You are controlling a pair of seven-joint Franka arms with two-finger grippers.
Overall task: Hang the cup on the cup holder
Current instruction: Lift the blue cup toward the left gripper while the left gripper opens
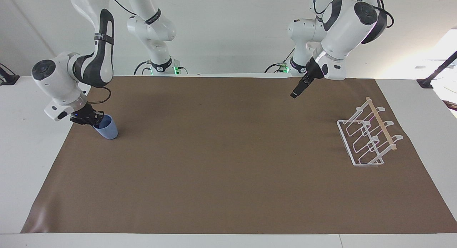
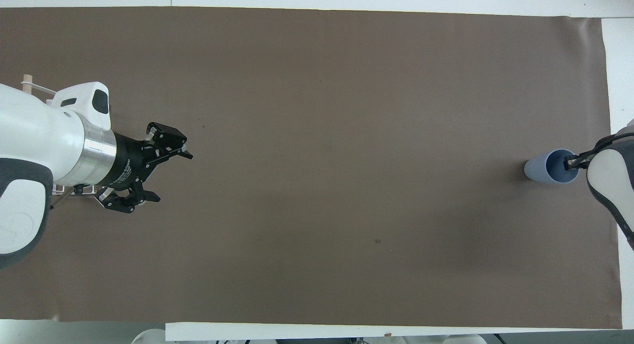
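Note:
The light-blue cup (image 1: pixel 107 129) stands on the brown mat at the right arm's end of the table; it also shows in the overhead view (image 2: pixel 542 171). My right gripper (image 1: pixel 93 120) is at its rim, one finger inside the cup and one outside, shut on the wall. The white wire cup holder (image 1: pixel 367 137) with its wooden rod stands at the left arm's end. In the overhead view the left arm hides most of the holder (image 2: pixel 74 189). My left gripper (image 1: pixel 294 94) is open and empty, raised over the mat beside the holder; it also shows in the overhead view (image 2: pixel 173 178).
The brown mat (image 1: pixel 228 176) covers nearly the whole table, with white table edge around it. Nothing else stands on it between the cup and the holder.

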